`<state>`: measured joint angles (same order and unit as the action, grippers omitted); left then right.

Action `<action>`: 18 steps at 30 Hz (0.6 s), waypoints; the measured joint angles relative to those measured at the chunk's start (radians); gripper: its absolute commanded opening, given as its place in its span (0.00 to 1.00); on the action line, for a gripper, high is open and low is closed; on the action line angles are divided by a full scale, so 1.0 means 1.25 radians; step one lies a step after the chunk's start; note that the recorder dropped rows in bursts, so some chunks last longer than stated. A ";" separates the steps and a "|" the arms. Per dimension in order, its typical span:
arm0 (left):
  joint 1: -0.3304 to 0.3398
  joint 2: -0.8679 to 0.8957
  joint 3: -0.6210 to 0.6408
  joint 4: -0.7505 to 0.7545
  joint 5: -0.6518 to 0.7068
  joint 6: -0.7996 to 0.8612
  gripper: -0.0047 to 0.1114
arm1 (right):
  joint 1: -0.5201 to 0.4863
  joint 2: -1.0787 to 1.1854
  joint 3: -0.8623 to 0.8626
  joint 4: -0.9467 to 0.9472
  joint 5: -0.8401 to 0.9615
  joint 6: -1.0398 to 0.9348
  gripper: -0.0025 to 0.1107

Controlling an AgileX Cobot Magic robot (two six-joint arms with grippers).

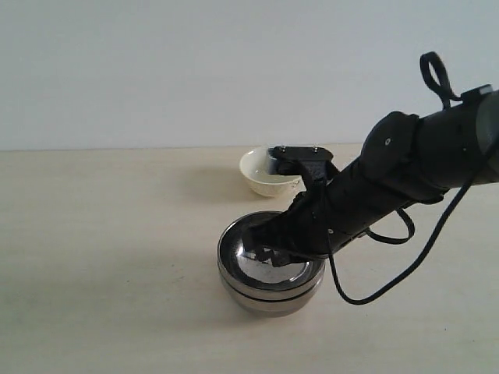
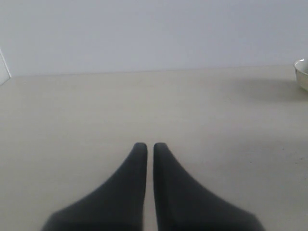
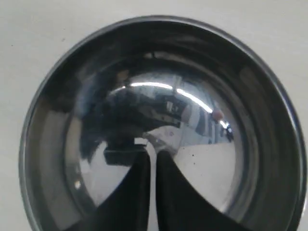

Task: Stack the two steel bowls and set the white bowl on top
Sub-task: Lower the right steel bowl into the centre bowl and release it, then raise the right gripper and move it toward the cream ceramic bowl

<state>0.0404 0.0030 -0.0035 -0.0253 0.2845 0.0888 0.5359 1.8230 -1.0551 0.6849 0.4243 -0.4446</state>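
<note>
The two steel bowls (image 1: 265,294) sat nested toward the near edge of the tabletop (image 1: 93,234), right of centre, so only the white bowl (image 1: 261,173) (behind them, nearer the far edge) was left to add. The right fingers (image 3: 140,175) hung inside the top one, nearly together and holding nothing. The left fingers (image 2: 137,166) were likewise pinched and empty. No writing was legible.

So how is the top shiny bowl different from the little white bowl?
The top steel bowl is mirror-shiny metal; the white bowl is glossy cream. The top steel bowl looks bigger than the white bowl. The top steel bowl sits nested in the lower steel bowl; the white bowl stands alone on the table. The right gripper has its fingers inside the top steel bowl, not the white bowl. Both are round and upright.
</note>
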 measured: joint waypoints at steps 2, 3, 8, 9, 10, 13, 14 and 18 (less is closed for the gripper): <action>0.000 0.000 0.000 0.000 0.000 0.000 0.08 | 0.000 0.008 0.000 0.000 -0.001 0.000 0.02; 0.000 0.000 0.000 0.000 0.000 0.000 0.08 | 0.000 0.009 0.000 0.000 -0.002 0.000 0.02; 0.000 0.000 0.000 0.000 0.000 0.000 0.08 | 0.001 0.017 0.000 0.000 -0.006 0.000 0.02; 0.000 0.000 0.000 0.000 0.000 0.000 0.08 | 0.001 0.019 0.000 0.000 -0.006 0.000 0.02; 0.000 0.000 0.000 0.000 0.000 0.000 0.08 | 0.001 0.023 0.000 0.000 -0.006 0.000 0.02; 0.000 0.000 0.000 0.000 0.000 0.000 0.08 | 0.001 0.038 0.000 0.000 -0.006 0.002 0.02; 0.000 0.000 0.000 0.000 0.000 0.000 0.08 | 0.001 0.040 0.000 0.000 -0.008 0.003 0.02; 0.000 0.000 0.000 0.000 0.000 0.000 0.08 | 0.001 0.040 0.000 0.000 -0.009 0.003 0.02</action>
<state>0.0404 0.0030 -0.0035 -0.0253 0.2845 0.0888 0.5374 1.8729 -1.0551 0.6849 0.4124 -0.4406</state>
